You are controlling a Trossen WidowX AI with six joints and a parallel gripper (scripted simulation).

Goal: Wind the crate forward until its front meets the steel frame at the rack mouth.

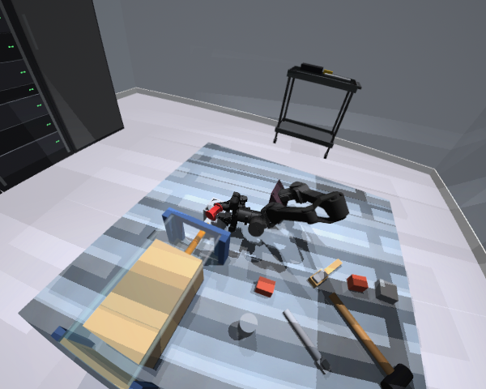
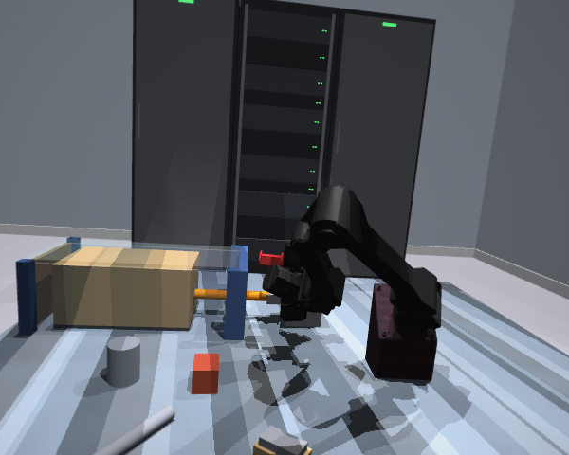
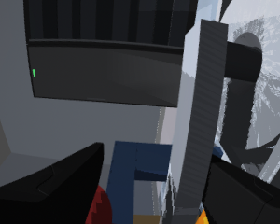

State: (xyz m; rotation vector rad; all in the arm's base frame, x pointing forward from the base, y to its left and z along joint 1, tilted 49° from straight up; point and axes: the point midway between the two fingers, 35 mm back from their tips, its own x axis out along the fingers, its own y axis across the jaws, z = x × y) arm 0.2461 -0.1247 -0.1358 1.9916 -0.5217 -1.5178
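The tan crate (image 1: 142,292) (image 2: 128,294) sits flat inside the clear-panelled cubby, its front a short gap behind the blue steel frame (image 1: 223,249) (image 2: 235,303) (image 3: 121,163). An orange strap (image 1: 195,241) (image 2: 211,294) runs forward through the mouth to the winch (image 2: 302,320), mostly hidden by the arm. The handle's red knob (image 1: 213,211) (image 2: 271,258) (image 3: 99,210) stands up beside the fingers. My gripper (image 1: 220,211) (image 2: 278,268) (image 3: 149,154) is partly open; in the wrist view a grey bar (image 3: 201,112) of the handle passes between the fingers, with space at its left. The key and hole are hidden.
The top view shows a red block (image 1: 265,286), a grey cylinder (image 1: 248,322), a grey wrench (image 1: 304,336), a mallet (image 1: 360,335), a wooden-handled tool (image 1: 325,274), another red block (image 1: 357,283) and a grey block (image 1: 386,292). The blue frame stands close to the gripper.
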